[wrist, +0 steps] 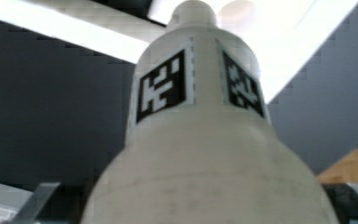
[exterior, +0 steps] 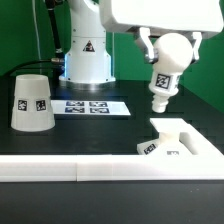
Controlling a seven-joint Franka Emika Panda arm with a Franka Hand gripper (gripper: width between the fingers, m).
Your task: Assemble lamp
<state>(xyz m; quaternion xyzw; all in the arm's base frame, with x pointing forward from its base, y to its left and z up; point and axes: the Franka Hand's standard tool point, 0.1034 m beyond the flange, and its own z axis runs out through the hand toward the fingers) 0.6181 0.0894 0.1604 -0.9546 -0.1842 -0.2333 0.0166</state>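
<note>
My gripper [exterior: 170, 48] is shut on the rounded white bulb [exterior: 166, 70] and holds it tilted in the air, narrow end down, above the flat stepped base [exterior: 180, 140] at the exterior view's right. The bulb's tip hangs a short way above the base and does not touch it. In the wrist view the bulb [wrist: 197, 130] fills the frame, its two square markers facing the camera; my fingers [wrist: 37, 200] show only as dark edges beside it. The tapered shade [exterior: 31, 102] stands mouth down on the table at the exterior view's left.
The marker board [exterior: 90, 105] lies flat on the black table between the shade and the base. The robot's white pedestal [exterior: 86, 50] stands behind it. A white ledge [exterior: 80, 168] runs across the table.
</note>
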